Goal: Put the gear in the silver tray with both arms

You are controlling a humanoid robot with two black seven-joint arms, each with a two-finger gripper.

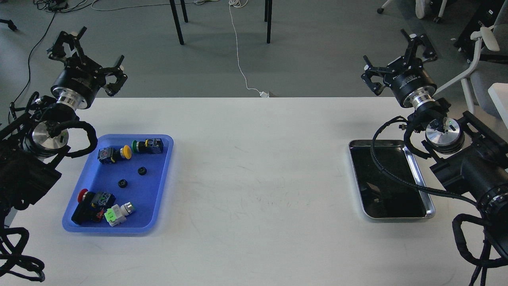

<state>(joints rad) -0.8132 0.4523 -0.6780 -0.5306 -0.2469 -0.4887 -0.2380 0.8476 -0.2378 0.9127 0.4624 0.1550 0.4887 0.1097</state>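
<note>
Two small black gears lie near the middle of a blue plastic tray at the table's left. At the right stands the silver tray, its dark reflective floor bare. My left gripper hangs open in the air beyond the table's far left corner, well above and behind the blue tray, with nothing in it. Held up past the far right edge, behind the silver tray, my right gripper is also open and holds nothing. A black cable from the right arm crosses over the silver tray.
The blue tray also holds several push-button switches: yellow, green, red and a white one. The white table lies between the trays. Chair legs and a white cable are on the floor beyond.
</note>
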